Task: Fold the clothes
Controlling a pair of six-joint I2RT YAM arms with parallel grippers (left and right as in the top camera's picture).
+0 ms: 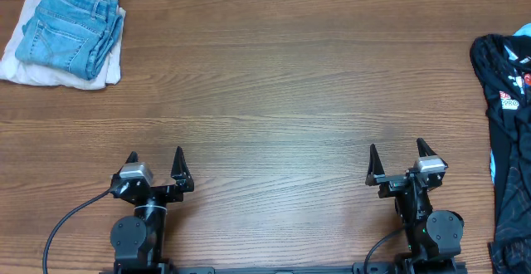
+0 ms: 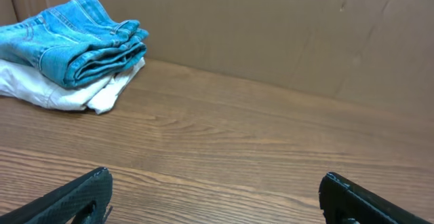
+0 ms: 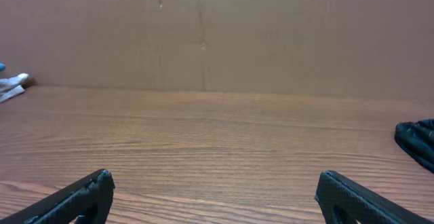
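The light blue denim jeans [image 1: 70, 26] lie folded in a compact stack at the table's far left corner, on top of a cream-white folded garment [image 1: 25, 62]. They also show in the left wrist view [image 2: 71, 37], far left. My left gripper [image 1: 155, 159] is open and empty near the front edge, far from the jeans; its fingers frame bare wood in the left wrist view [image 2: 215, 187]. My right gripper [image 1: 397, 154] is open and empty at the front right, over bare wood in the right wrist view [image 3: 213, 187].
A black garment with red-and-white print [image 1: 508, 100] lies along the right edge, its edge showing in the right wrist view [image 3: 417, 142]. A brown cardboard wall [image 3: 203, 34] stands behind the wooden table [image 1: 274, 100].
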